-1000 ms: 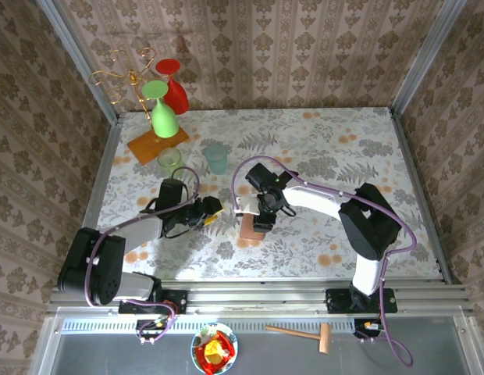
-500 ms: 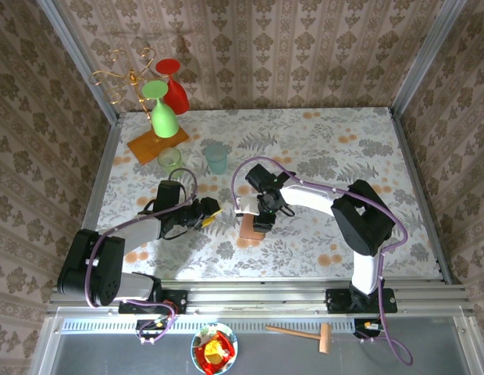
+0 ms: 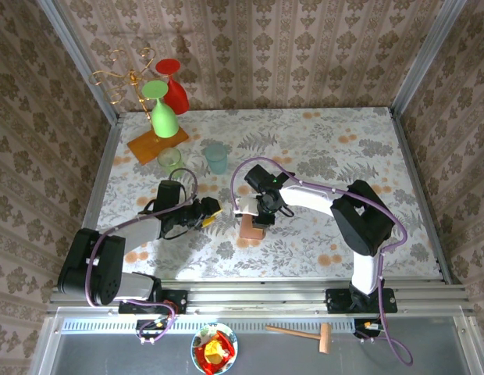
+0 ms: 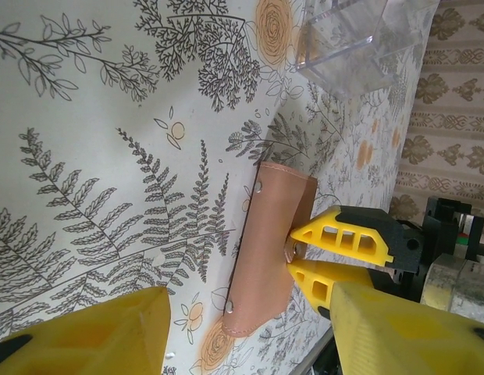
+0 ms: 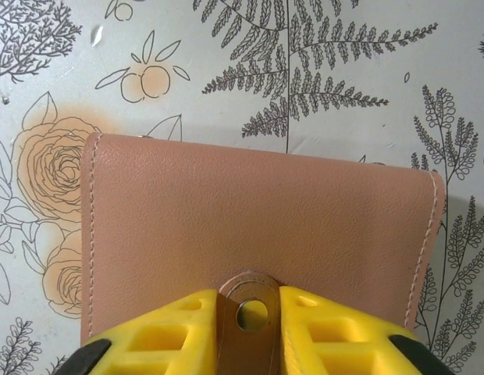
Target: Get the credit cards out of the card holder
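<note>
Right wrist: right gripper (image 5: 248, 303) was pinched on snap tab (image 5: 248, 283) of closed holder (image 5: 258, 211), flat on table (image 5: 226, 62) | left gripper (image 3: 209, 213) half open, empty, nearby | risk: nothing pinned holder, so pulling tab could have lifted it unopened

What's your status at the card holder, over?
Right claw pinching snap tab of card holder. Left claw open, holding nothing. Card holder folded shut, flat on table. Clear tray apart.
</note>
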`<control>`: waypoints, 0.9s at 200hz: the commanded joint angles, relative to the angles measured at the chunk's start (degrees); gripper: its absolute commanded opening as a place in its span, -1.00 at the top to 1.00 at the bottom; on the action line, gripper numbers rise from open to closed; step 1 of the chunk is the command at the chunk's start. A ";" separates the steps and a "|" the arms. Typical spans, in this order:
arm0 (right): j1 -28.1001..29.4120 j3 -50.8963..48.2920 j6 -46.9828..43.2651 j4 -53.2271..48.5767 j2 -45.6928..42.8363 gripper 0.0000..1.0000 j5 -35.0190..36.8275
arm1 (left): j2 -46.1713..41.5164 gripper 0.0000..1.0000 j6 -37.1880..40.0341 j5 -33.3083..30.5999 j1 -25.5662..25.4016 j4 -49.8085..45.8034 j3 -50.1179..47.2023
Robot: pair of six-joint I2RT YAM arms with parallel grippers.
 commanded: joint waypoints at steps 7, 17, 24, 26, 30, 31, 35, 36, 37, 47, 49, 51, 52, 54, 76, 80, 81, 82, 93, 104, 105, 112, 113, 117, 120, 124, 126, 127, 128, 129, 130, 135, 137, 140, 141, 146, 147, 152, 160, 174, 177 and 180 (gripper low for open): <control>0.85 -1.84 0.66 0.75 0.48 0.66 0.80 | 0.86 -0.16 1.72 1.42 0.37 -1.66 2.21; 1.10 -2.21 1.02 1.23 -0.09 0.68 0.54 | 0.90 -0.16 1.73 1.42 0.37 -1.94 2.65; 1.22 -2.55 1.44 1.77 -0.61 0.71 0.37 | 1.08 -0.16 1.65 1.44 0.37 -1.94 2.92; 1.29 -2.68 1.51 2.02 -0.75 0.72 0.33 | 1.11 -0.16 1.64 1.44 0.33 -1.96 3.00; 1.41 -2.85 1.73 2.29 -1.06 0.72 0.24 | 1.12 -0.16 1.64 1.44 0.29 -1.96 3.15; 1.44 -2.90 1.78 2.28 -1.11 0.72 0.19 | 1.17 -0.16 1.64 1.44 0.29 -1.96 3.18; 1.64 -3.17 2.02 2.27 -1.45 0.73 0.10 | 1.17 -0.16 1.57 1.44 0.24 -1.98 3.33; 1.69 -3.19 2.05 2.27 -1.48 0.73 0.08 | 1.23 -0.16 1.56 1.44 0.26 -1.97 3.36; 1.72 -3.25 2.11 2.27 -1.54 0.73 0.07 | 1.22 -0.16 1.56 1.40 0.23 -1.97 3.41; 2.07 -3.88 2.79 4.49 -2.35 0.74 -0.25 | 1.47 -0.17 1.46 1.33 -0.08 -2.00 3.79; 2.20 -4.04 2.92 4.72 -2.51 0.74 -0.28 | 1.52 -0.17 1.40 1.35 -0.25 -1.99 3.86; 2.30 -4.13 2.98 4.97 -2.77 0.74 -0.29 | 1.55 -0.16 1.36 1.28 -0.31 -1.97 3.94; 2.33 -4.20 3.01 5.07 -2.84 0.74 -0.34 | 1.60 -0.16 1.37 1.32 -0.32 -1.97 3.97; 2.37 -4.34 3.09 5.30 -3.00 0.75 -0.37 | 1.64 -0.16 1.37 1.30 -0.39 -1.99 4.06; 3.05 -5.87 4.79 8.04 -5.15 0.77 -0.54 | 2.22 -0.16 1.25 0.81 -1.42 -2.23 4.82; 3.09 -6.30 5.17 8.71 -5.60 0.77 -0.64 | 2.33 -0.16 1.12 0.73 -1.55 -2.23 4.87; 3.12 -6.43 5.30 8.87 -5.71 0.77 -0.64 | 2.34 -0.16 1.12 0.69 -1.60 -2.23 4.92; 3.09 -6.54 5.41 9.05 -5.85 0.77 -0.69 | 2.39 -0.16 1.12 0.67 -1.67 -2.23 4.94; 3.12 -7.83 6.91 10.89 -7.43 0.76 -0.99 | 2.81 -0.16 1.03 0.45 -2.14 -2.22 5.35; 3.07 -9.27 8.54 12.80 -9.15 0.74 -0.96 | 3.27 -0.16 1.03 0.29 -2.56 -2.23 5.67; 3.06 -9.41 8.74 12.94 -9.33 0.73 -0.89 | 3.34 -0.16 1.03 0.21 -2.63 -2.23 5.72; 3.03 -10.12 9.95 13.68 -10.39 0.70 -0.38 | 3.69 -0.16 0.99 0.17 -2.86 -2.18 6.01; 3.05 -10.23 10.19 13.82 -10.52 0.69 -0.30 | 3.73 -0.16 0.96 0.19 -2.92 -2.12 6.06; 3.06 -10.66 11.12 14.18 -11.10 0.65 0.18 | 3.91 -0.16 0.94 0.07 -3.08 -2.15 6.17; 2.99 -11.05 11.59 14.47 -11.54 0.60 0.55 | 4.05 -0.16 0.94 -0.08 -3.18 -2.08 6.26; 3.01 -11.42 12.68 14.79 -12.02 0.56 1.08 | 4.24 -0.16 0.88 -0.13 -3.27 -2.07 6.36; 3.03 -11.64 13.19 14.89 -12.33 0.55 1.39 | 4.32 -0.16 0.86 -0.14 -3.31 -2.01 6.41; 3.05 -11.73 13.44 14.96 -12.45 0.54 1.51 | 4.35 -0.16 0.85 -0.14 -3.36 -2.03 6.44; 3.05 -11.83 13.70 14.99 -12.52 0.54 1.62 | 4.41 -0.16 0.85 -0.19 -3.34 -2.00 6.45; 3.06 -11.96 13.96 15.05 -12.64 0.53 1.76 | 4.48 -0.16 0.85 -0.16 -3.37 -1.98 6.50; 3.02 -11.98 14.22 15.08 -12.83 0.53 1.87 | 4.52 -0.16 0.76 -0.20 -3.48 -1.97 6.52; 3.06 -12.44 15.51 15.19 -13.51 0.50 2.34 | 4.76 -0.17 0.72 -0.22 -3.58 -1.84 6.63; 3.06 -12.60 16.06 15.19 -13.71 0.49 2.52 | 4.87 -0.17 0.68 -0.25 -3.65 -1.80 6.70; 3.04 -12.84 16.77 15.26 -14.05 0.47 2.67 | 5.04 -0.16 0.67 -0.23 -3.60 -1.71 6.79; 3.05 -12.86 16.94 15.27 -14.15 0.46 2.77 | 5.11 -0.16 0.67 -0.23 -3.68 -1.66 6.80; 3.02 -13.19 18.65 15.05 -14.76 0.39 2.78 | 5.44 -0.16 0.76 -0.22 -3.68 -1.55 6.94; 3.04 -13.21 18.94 15.04 -14.86 0.38 2.83 | 5.52 -0.16 0.76 -0.18 -3.67 -1.58 6.96; 3.07 -13.52 20.54 15.05 -15.45 0.32 2.73 | 5.76 -0.16 0.81 -0.09 -3.76 -1.44 7.06; 3.09 -13.89 24.26 15.46 -16.37 0.28 2.85 | 6.30 -0.16 0.92 -0.01 -3.77 -1.29 7.29; 3.28 -14.32 32.47 16.83 -17.85 0.20 4.05 | 7.20 -0.16 1.35 0.22 -3.47 -1.32 7.68; 3.27 -14.29 34.19 16.98 -18.05 0.19 4.47 | 7.38 -0.16 1.45 0.29 -3.38 -1.44 7.80; 3.35 -14.24 36.63 17.22 -18.29 0.18 4.99 | 7.51 -0.16 1.53 0.34 -3.27 -1.46 7.92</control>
